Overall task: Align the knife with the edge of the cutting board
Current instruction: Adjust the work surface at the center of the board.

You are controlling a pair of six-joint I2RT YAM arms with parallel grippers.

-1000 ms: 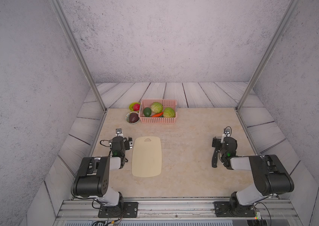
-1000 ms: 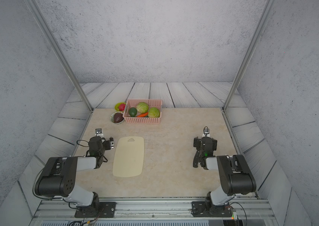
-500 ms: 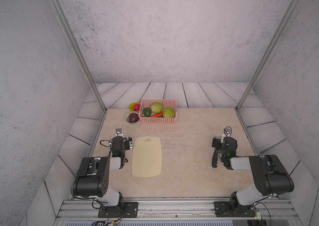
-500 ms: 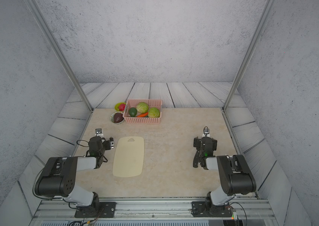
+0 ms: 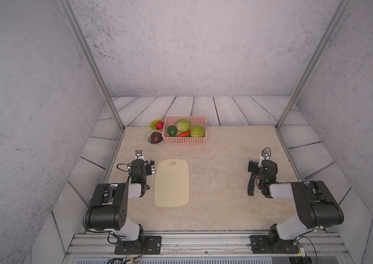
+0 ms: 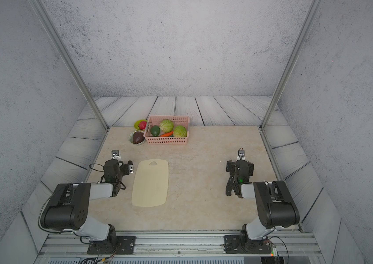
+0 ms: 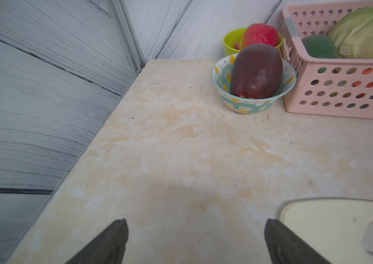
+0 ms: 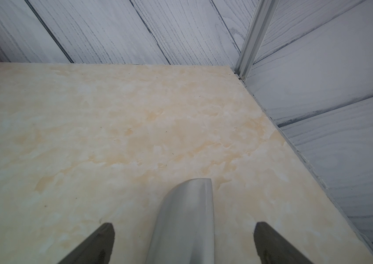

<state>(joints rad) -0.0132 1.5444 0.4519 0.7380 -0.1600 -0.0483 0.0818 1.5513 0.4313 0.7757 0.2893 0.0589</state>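
The cutting board [image 5: 171, 182] [image 6: 150, 182] lies flat left of the table's middle, long side running front to back, with its small hole at the far end. Just left of the board's far end my left gripper [image 5: 141, 165] [image 7: 195, 230] stands open over bare table, and a board corner [image 7: 329, 224] shows beside one finger. Far to the right lies the knife: its black handle [image 5: 250, 187] [image 6: 229, 188] points toward the front. Its grey blade [image 8: 185, 219] lies between the spread fingers of my open right gripper [image 5: 262, 163] [image 8: 184, 230], apart from both.
A pink basket [image 5: 184, 140] with two cabbages, an avocado and a carrot stands at the back. Left of it stand a patterned bowl [image 7: 249, 105] with a dark fruit and a green bowl [image 5: 155, 124] with a red fruit. Grey plank walls and metal posts border the table.
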